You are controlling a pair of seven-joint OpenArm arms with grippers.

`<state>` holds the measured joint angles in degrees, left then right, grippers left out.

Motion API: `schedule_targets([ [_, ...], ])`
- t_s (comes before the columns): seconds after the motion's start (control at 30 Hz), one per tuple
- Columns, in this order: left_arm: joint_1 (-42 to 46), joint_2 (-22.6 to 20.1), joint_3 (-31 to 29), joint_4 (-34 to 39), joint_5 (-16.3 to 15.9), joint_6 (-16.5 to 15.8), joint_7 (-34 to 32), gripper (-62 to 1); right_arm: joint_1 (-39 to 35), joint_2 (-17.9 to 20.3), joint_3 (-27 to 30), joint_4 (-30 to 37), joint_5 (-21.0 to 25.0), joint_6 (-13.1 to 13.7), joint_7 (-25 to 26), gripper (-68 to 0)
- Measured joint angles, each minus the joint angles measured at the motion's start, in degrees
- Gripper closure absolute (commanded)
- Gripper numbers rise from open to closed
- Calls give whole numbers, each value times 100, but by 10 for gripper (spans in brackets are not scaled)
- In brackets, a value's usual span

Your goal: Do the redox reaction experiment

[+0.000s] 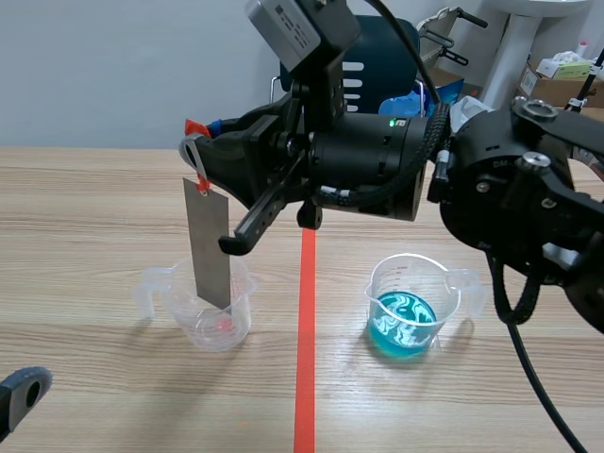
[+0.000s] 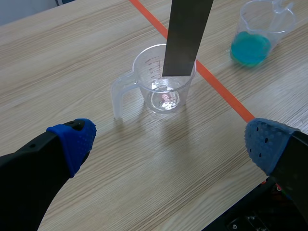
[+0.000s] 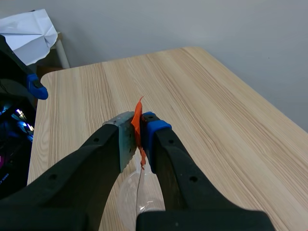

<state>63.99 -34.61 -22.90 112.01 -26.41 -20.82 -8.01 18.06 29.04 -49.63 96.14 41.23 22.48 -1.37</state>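
Left of the orange line (image 1: 305, 359), the metal strip (image 1: 208, 241) hangs upright, its lower end in the mouth of the clear cup (image 1: 203, 316), its orange-taped top pinched by the right end effector (image 1: 196, 156). Right of the line stands 1 cup of blue liquid (image 1: 411, 307). Well above the surface (image 1: 94, 208), the left end effector (image 2: 171, 142) is spread wide.

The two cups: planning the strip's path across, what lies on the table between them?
Only bare table and the orange tape line between clear cup and blue-liquid cup; the scene view shows it.
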Motion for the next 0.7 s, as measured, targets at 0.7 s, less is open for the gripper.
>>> schedule_targets([
  [0.7,0,0,0,0,0,0,-13,-623,0,-372,-151,-966,-424,85,238,-15],
])
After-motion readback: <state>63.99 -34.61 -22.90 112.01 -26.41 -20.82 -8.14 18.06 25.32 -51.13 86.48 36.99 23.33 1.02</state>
